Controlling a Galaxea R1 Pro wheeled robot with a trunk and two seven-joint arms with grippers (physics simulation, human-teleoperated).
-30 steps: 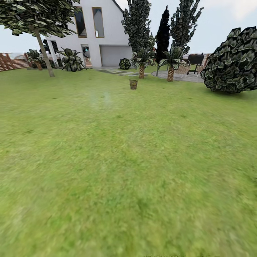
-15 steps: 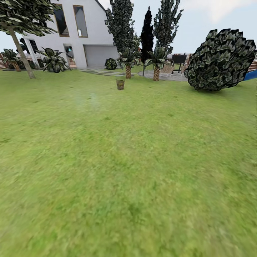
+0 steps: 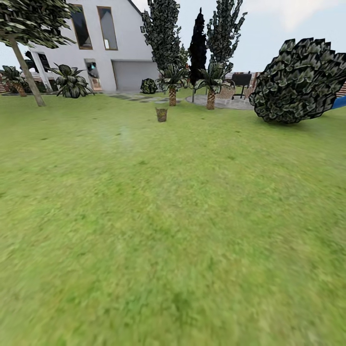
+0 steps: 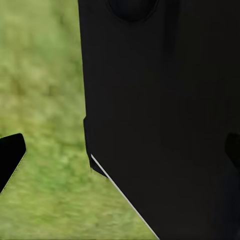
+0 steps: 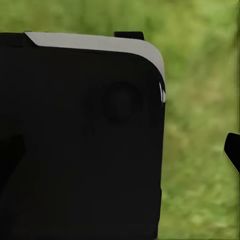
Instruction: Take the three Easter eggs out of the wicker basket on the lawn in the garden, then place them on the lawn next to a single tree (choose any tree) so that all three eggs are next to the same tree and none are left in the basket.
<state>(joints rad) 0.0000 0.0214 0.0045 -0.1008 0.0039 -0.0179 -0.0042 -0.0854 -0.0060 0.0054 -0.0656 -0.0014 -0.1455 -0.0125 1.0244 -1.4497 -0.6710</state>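
The lawn (image 3: 173,216) is short matt grass, mottled in light and darker green. Far across it, in front of the white house (image 3: 120,53), the wicker basket (image 3: 161,114) looks brown and woven, too small for finer detail. The house wall looks smooth and matt. To the right of the house, the palms (image 3: 172,89) have rough, scaly trunks. In both wrist views a smooth, matt black body panel (image 4: 165,100) shows above the grass.
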